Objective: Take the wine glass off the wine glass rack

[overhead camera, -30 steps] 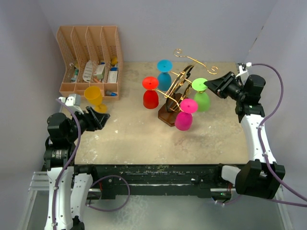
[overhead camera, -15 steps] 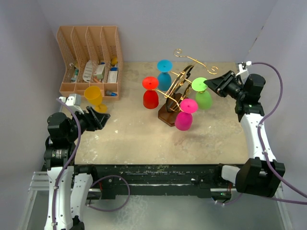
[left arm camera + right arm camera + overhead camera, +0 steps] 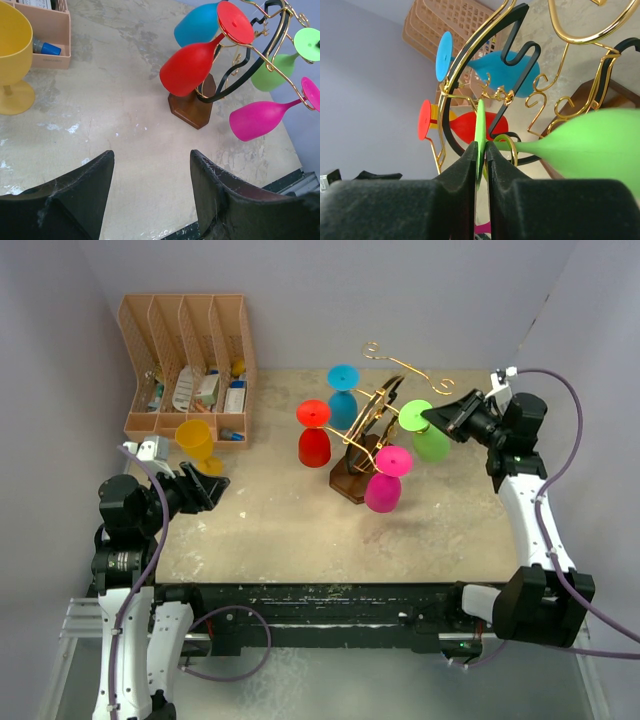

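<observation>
Compared with one second ago, the right arm [image 3: 530,510] has reached a little further toward 9 o'clock in the top view, so the right jaws are now at the foot of the green wine glass [image 3: 431,444]. The bowl of this glass has moved a little toward 3 o'clock, away from the wine glass rack [image 3: 352,478]. The left arm [image 3: 125,530] and the other glasses have not changed.

The right arm stretches up from its base at 5 o'clock and bends toward the rack. In the right wrist view, the right jaws are clenched on the thin green foot, which we see from its edge between the two fingers [image 3: 462,165]. The green stem passes just beside a gold curl of the rack. Whether the wire still carries the glass, we cannot tell.

The left arm stays low at 8 o'clock. The left jaws are released and hold nothing, above the bare tabletop [image 3: 270,520].

On the rack, the red wine glass [image 3: 314,445], the blue wine glass [image 3: 343,405] and the pink wine glass [image 3: 383,490] hang with their bowls down. A yellow wine glass [image 3: 195,440] stands upright on the tabletop at 10 o'clock, just beside the tan desk organizer [image 3: 185,315]. Its slots hold several small things, among them one with a blue cap; the rest we cannot recognise.
</observation>
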Robot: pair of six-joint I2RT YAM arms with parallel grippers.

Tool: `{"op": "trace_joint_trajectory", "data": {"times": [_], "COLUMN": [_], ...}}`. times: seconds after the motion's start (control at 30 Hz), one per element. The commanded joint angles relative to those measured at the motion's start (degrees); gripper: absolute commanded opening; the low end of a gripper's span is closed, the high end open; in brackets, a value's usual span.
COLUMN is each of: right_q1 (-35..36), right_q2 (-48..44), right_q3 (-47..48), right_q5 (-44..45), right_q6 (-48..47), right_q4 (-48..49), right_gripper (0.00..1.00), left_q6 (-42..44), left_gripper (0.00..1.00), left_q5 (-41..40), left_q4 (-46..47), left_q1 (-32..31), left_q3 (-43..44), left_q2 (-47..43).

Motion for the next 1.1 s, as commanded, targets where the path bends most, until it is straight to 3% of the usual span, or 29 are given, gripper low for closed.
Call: {"op": "trace_joint_trajectory", "data": {"times": [0.0,0.17,0.63,1.07], "right_q1": [0.4,0.4,0.3,0.3], "right_q2": [0.3,-1.0,-8.2,-6.8], "right_q3": [0.4,0.4,-4.2,-5.4], "right_q5": [-1.1,0.2,6.5,1.1], "right_q6": [-0.8,-0.1,6.0,7.3], "right_q4": [2.9,1.0,0.3,6.5], "right_gripper": [0.09,0.0,0.0,0.0], "left_q6": [-0.3,-0.3,-0.4,-0.4], "left_gripper": [0.65,0.65,0.66,0.66], "left_q5": [0.9,0.8,0.7,0.7], "left_q4": [3.2,3.2,3.2,3.3], "left_q1": [0.0,0.0,0.0,0.0], "left_q3": [-0.3,-0.3,-0.4,-0.4], "left_q2": [0.3,0.3,0.3,0.3]}}
